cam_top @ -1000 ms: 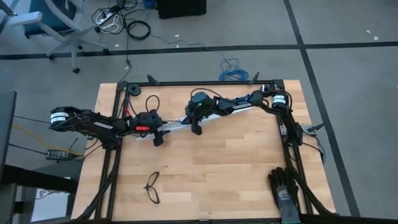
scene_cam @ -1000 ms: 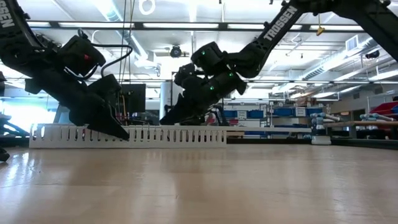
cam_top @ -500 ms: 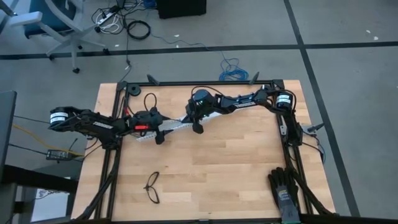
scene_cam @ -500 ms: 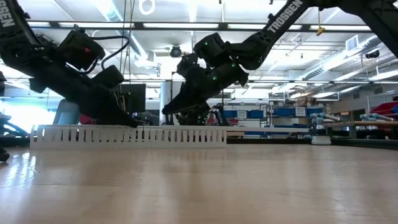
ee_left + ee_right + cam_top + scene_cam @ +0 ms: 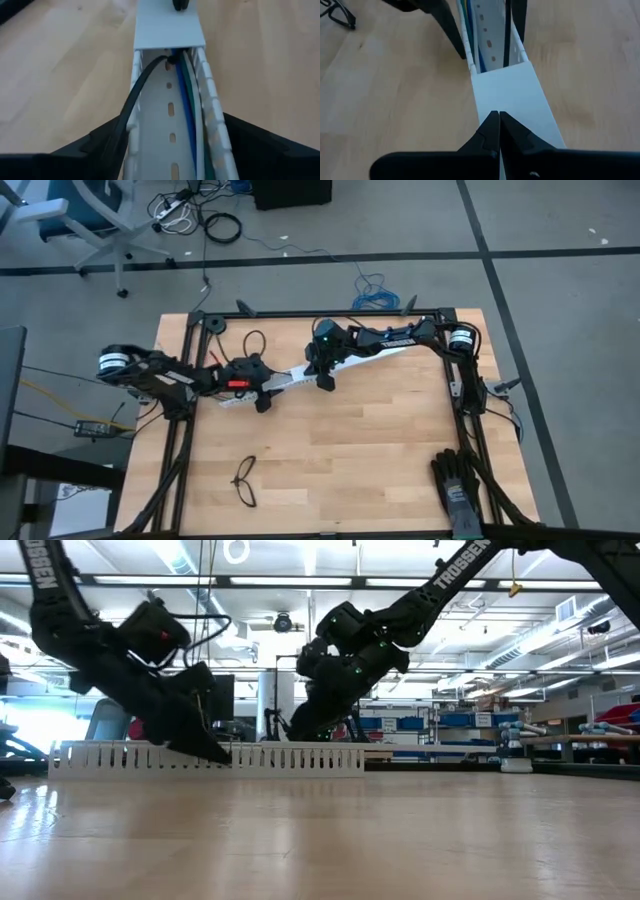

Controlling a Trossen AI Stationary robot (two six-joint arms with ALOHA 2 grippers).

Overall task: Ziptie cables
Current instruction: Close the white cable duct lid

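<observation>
On the tabletop, a white slotted cable duct lies slantwise across the far half, running from about nine o'clock toward one o'clock. The cables, blue, green and white, lie inside the duct's open channel, and a thin dark strip, probably the ziptie, arches over one slotted wall beside them.

The left gripper straddles the duct's nine-o'clock stretch with its fingers spread apart on either side of the walls, holding nothing. The right gripper has its fingers pressed together, tips just above the duct's flat white cover nearer one o'clock.

The likely trouble is that the left fingers, closing from here, would catch the thin slotted walls rather than the wires, bending the duct or dragging it sideways. The dark strip could also slip out of the channel if nudged. The right fingers aren't holding the duct down, so it may skate.

"TROSSEN" reads in white along the right arm in the low view. Black glasses lie near seven o'clock, well apart.
</observation>
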